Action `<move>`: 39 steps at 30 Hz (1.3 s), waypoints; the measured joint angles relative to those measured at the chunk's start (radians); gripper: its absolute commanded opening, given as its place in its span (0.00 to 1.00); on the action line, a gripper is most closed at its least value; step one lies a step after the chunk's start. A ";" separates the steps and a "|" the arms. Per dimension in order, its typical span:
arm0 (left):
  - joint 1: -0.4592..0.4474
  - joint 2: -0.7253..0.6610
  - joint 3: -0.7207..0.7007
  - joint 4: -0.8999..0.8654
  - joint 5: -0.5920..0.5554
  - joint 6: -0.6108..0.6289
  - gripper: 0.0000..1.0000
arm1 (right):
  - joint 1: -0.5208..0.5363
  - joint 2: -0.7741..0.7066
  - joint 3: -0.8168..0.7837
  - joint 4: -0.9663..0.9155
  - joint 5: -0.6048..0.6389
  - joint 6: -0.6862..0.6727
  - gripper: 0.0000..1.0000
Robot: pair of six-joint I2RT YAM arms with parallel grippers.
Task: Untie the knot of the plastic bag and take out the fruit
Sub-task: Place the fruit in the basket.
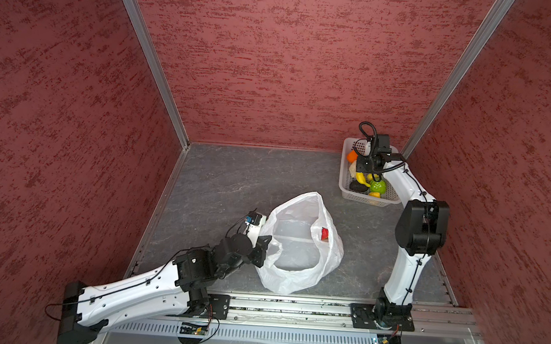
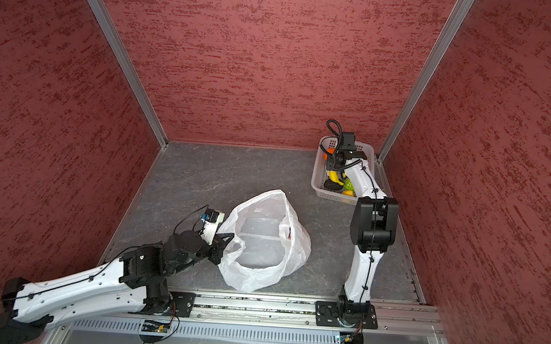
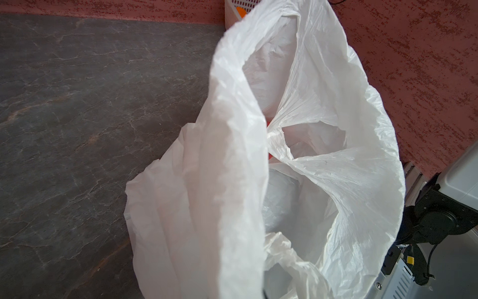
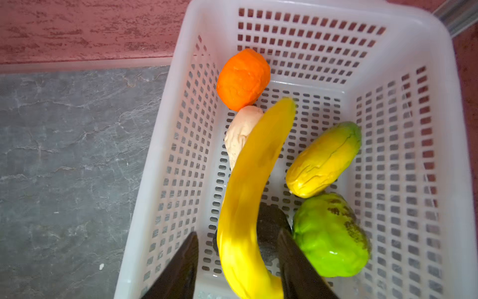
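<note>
Right gripper (image 4: 237,231) hangs over the basket (image 4: 310,33) with its jaws spread and the banana (image 4: 248,181) between them. The banana is blurred, so it seems to be dropping free, though I cannot tell whether a finger touches it. Below and ahead of this gripper lie the orange (image 4: 243,79), a beige piece (image 4: 240,132), the mango (image 4: 323,160), the green one (image 4: 328,235) and a black one (image 4: 271,225).

Left gripper (image 1: 264,249), well apart from it, is pressed together on the rim of the bag (image 1: 294,272), holding the mouth wide. No knot shows, so untying looks done. Most fruit is out. A red apple (image 1: 323,233) sits inside the bag, on the side away from the left gripper, and is left to fetch.
</note>
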 measured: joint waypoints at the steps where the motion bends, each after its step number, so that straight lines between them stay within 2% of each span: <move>1: -0.003 0.000 0.000 0.001 0.000 0.000 0.00 | 0.000 -0.001 0.000 -0.003 -0.002 0.005 0.64; 8: -0.013 0.000 0.000 0.006 0.000 0.000 0.00 | 0.000 -0.074 -0.073 -0.013 -0.058 0.030 0.71; 15: -0.022 0.001 0.000 0.006 0.004 0.000 0.02 | 0.021 -0.358 -0.269 -0.028 -0.195 0.085 0.79; 19: -0.024 0.007 0.002 -0.002 0.013 0.002 0.39 | 0.057 -0.536 -0.357 -0.042 -0.272 0.118 0.83; 21: -0.025 0.007 0.014 -0.021 0.020 -0.001 0.51 | 0.080 -0.606 -0.393 -0.055 -0.304 0.130 0.84; 24: -0.026 0.007 0.059 -0.060 0.026 0.004 0.74 | 0.113 -0.684 -0.435 -0.086 -0.344 0.149 0.86; 26: -0.026 0.007 0.108 -0.083 0.025 0.013 0.85 | 0.134 -0.727 -0.459 -0.114 -0.367 0.161 0.87; 29: -0.009 0.021 0.200 -0.103 0.027 0.036 0.93 | 0.177 -0.778 -0.474 -0.156 -0.391 0.182 0.88; 31: 0.035 0.048 0.258 -0.109 0.050 0.055 0.95 | 0.225 -0.807 -0.475 -0.176 -0.395 0.202 0.89; 36: 0.245 0.192 0.381 -0.112 0.208 0.124 0.97 | 0.383 -0.872 -0.476 -0.215 -0.407 0.275 0.89; 39: 0.330 0.310 0.419 -0.104 0.317 0.174 0.97 | 0.455 -0.916 -0.496 -0.217 -0.413 0.335 0.89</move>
